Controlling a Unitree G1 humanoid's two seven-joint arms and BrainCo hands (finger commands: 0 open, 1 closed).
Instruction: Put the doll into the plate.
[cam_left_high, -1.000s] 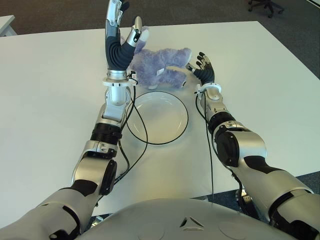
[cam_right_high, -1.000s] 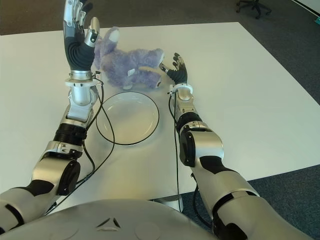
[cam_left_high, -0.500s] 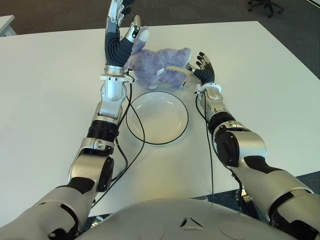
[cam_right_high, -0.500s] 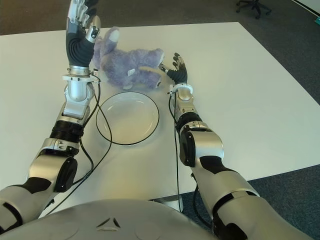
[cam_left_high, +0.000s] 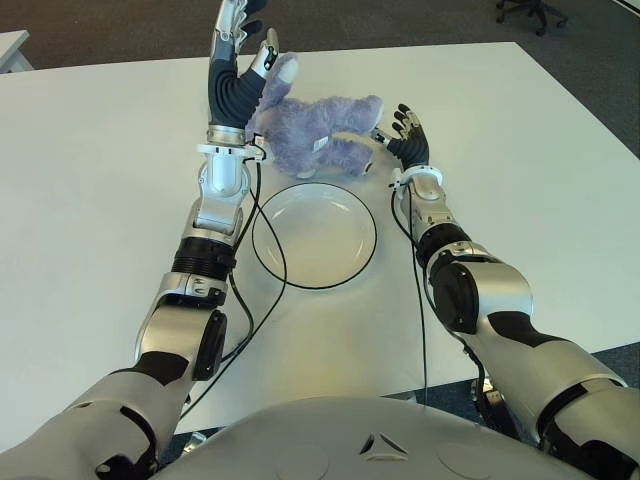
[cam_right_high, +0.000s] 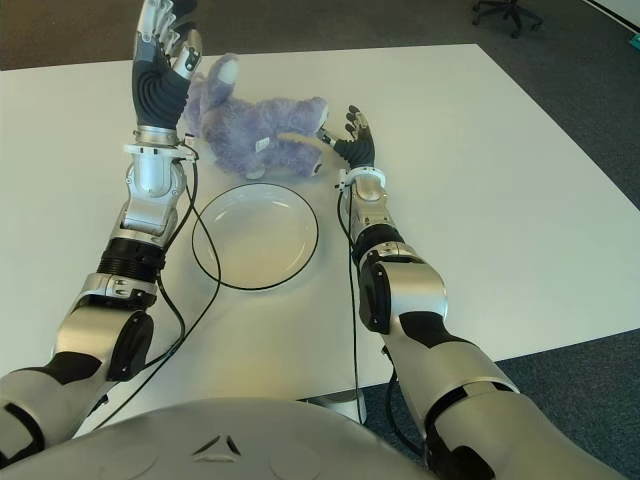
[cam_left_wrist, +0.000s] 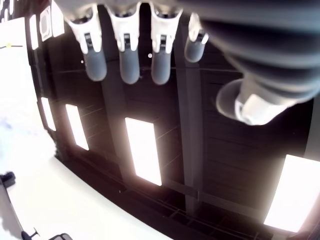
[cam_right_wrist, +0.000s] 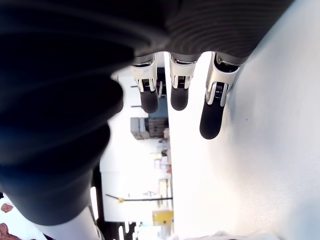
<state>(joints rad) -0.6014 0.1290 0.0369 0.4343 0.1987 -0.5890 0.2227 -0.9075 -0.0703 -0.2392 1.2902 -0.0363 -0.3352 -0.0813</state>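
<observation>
Both hands (left hand (cam_left_high: 235, 70), right hand (cam_left_high: 408, 135)) flank doll (cam_left_high: 315, 130), fingers (cam_left_wrist: 129, 62) spread.

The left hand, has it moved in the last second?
Yes. The left hand, fingers open, has shifted farther from the plate, toward the table's far edge, beside the doll.

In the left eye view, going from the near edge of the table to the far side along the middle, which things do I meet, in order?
plate → doll. The left hand and the right hand flank the doll, both open.
</observation>
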